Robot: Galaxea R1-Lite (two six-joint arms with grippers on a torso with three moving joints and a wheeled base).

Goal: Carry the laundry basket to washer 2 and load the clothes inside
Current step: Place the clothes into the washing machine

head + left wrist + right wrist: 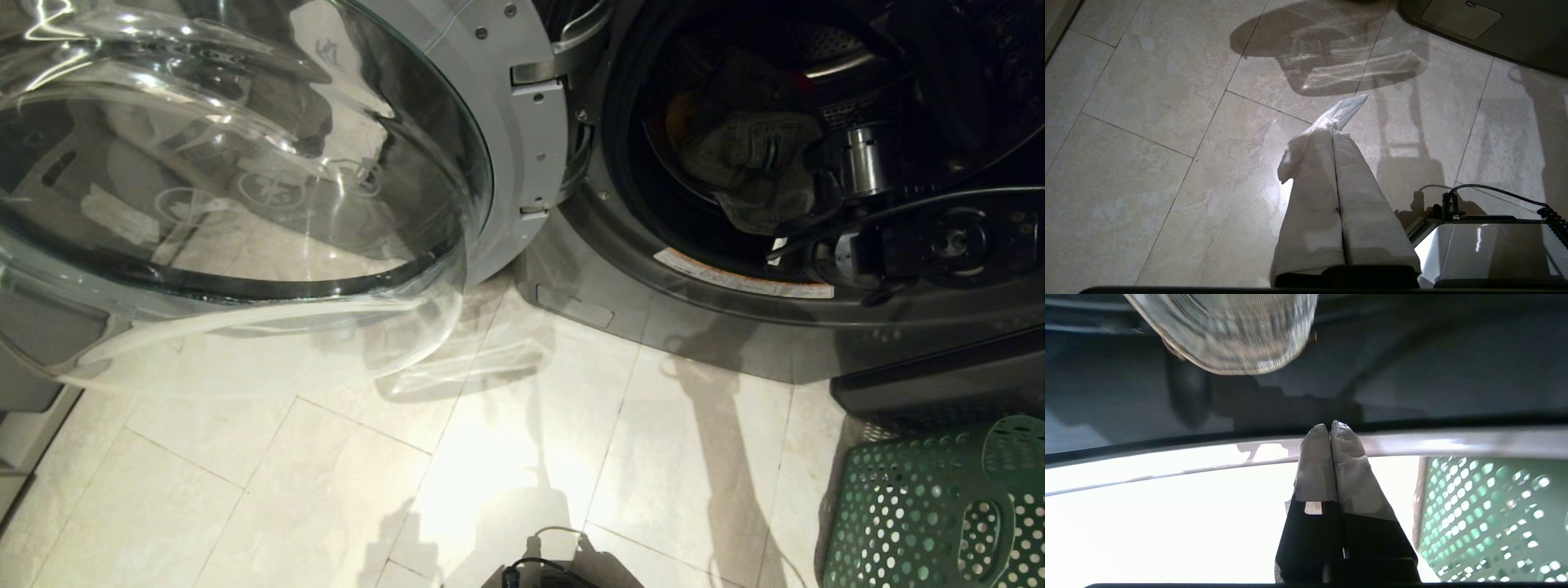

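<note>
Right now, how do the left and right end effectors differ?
The left end effector hangs over floor tile; the right end effector points at washer 2's open front, beside the laundry basket. The left's fingers are wrapped white throughout, the right's only at the tips. Both are shut, holding nothing.

Tiled floor (343,482): large pale, glossy, marbled tiles laid in offset rows with thin dark joints. Resting on it, at the far side, is the dark grey washer (702,310), whose base meets the tiles along a curved lower edge; a small rectangular access flap (574,306) sits low on its front, just above the floor. At the right, just in front of the washer, stands the green laundry basket (931,506), its perforated wall and 1 oval handle cutout visible. Shadows and a bright glare patch fall across the middle tiles. The tiles beneath the open door carry no object.
</note>
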